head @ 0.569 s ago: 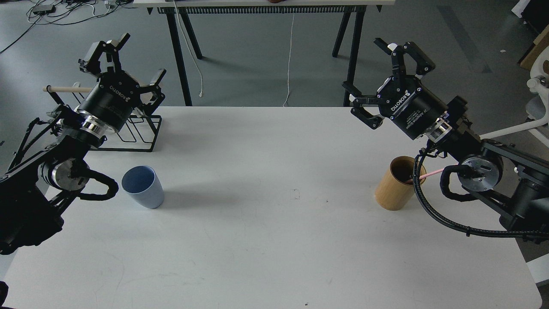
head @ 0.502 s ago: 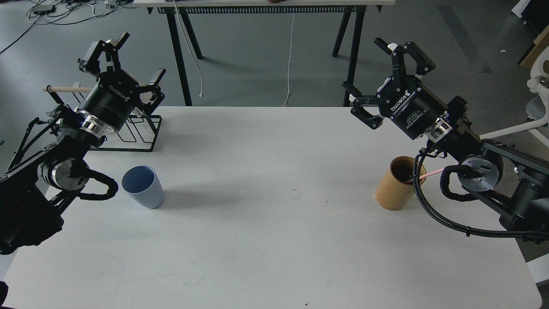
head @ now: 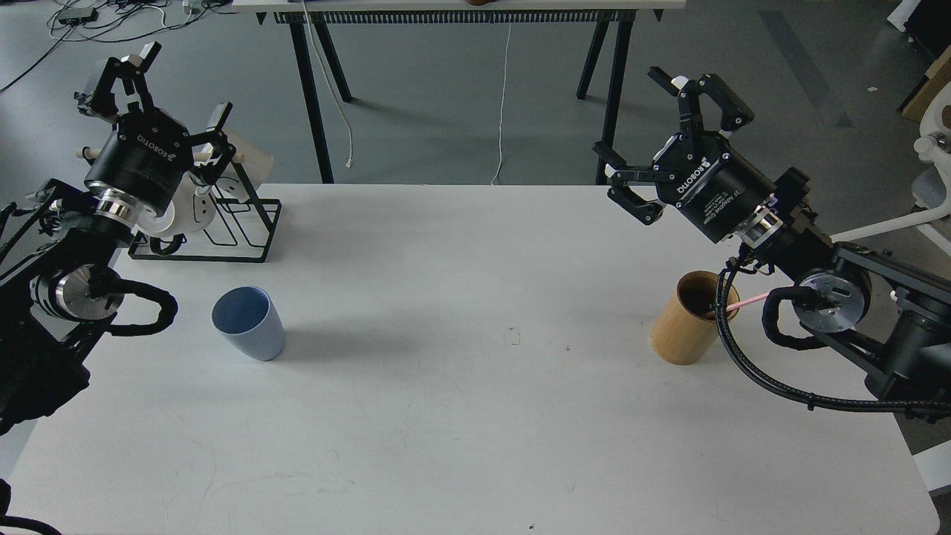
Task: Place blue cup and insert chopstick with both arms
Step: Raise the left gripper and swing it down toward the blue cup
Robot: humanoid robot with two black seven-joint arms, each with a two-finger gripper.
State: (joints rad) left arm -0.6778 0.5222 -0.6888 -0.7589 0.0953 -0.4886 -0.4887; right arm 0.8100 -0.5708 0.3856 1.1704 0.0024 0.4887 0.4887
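Note:
The blue cup (head: 248, 323) stands upright on the white table (head: 475, 416) at the left. The pale-pink chopstick (head: 747, 301) leans out of the tan bamboo cylinder (head: 689, 317) at the right, partly hidden behind my right arm's cable. My left gripper (head: 152, 93) is open and empty, raised above the wire rack, up and to the left of the cup. My right gripper (head: 657, 126) is open and empty, raised above and behind the bamboo cylinder.
A black wire rack (head: 215, 223) with a wooden dowel and a white mug (head: 186, 212) stands at the table's back left. Another table's black legs (head: 316, 89) stand behind. A white chair (head: 932, 171) is at the far right.

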